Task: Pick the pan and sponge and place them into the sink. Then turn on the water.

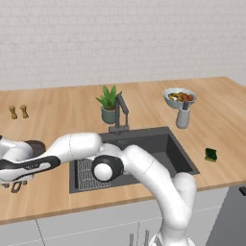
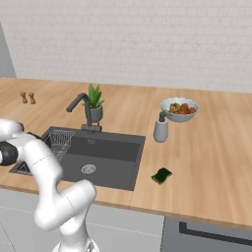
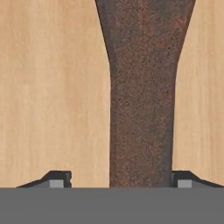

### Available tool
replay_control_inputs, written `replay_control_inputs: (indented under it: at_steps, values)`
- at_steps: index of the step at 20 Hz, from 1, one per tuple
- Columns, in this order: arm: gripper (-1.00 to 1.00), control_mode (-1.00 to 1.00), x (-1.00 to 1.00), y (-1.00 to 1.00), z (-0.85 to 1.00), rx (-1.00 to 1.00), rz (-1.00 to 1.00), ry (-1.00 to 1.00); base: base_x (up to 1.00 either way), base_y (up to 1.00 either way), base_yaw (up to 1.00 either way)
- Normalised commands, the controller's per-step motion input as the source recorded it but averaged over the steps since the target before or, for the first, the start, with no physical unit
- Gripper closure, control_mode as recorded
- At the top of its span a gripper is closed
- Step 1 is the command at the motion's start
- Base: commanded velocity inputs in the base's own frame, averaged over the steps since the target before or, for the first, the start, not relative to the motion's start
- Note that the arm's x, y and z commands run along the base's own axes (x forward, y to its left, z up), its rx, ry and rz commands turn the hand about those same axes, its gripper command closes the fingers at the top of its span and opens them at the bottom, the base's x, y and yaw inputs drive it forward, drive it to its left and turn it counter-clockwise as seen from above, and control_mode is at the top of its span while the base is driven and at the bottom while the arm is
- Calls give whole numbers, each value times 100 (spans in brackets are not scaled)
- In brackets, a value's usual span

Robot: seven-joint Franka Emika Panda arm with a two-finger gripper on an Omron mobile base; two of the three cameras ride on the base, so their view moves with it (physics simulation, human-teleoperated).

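Pan handle (image 3: 142, 109) between pincer (image 3: 120, 179) fingertips — ungripped

Speckled dark brown pan (image 3: 142, 109) handle on pale wood-grain counter (image 3: 52, 87); green sponge (image 2: 161, 175); dark grey sink (image 2: 106, 162).

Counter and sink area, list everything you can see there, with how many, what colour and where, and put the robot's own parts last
counter: one, light wood, runs the full width below a white brick wall
sink: one, dark grey, set in the counter
wire rack: one, grey, at the sink's left end
faucet: one, dark grey, behind the sink
potted plant: one, green, beside the faucet
fruit bowl: one, pale, right of the sink at the back
soap dispenser: one, grey, in front of the bowl
sponge: one, green, on the counter right of the sink
shakers: two, brown, far left
pan handle: one, dark brown, lying on the counter
gripper: one, dark fingertips either side of the handle, not shut on it
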Motion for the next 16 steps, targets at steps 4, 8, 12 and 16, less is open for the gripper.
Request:
replay_control_inputs:
  at_steps: [4,8,12,16]
  values:
    - [100,-100,-55,-53,-66,0,0,-5,0,0,0]
    - [100,-100,-68,-82,-83,0,0,-9,0,0,0]
    - [100,-100,-64,-74,-90,0,0,-9,0,0,0]
    - [100,-100,-68,-85,-91,0,0,-11,0,0,0]
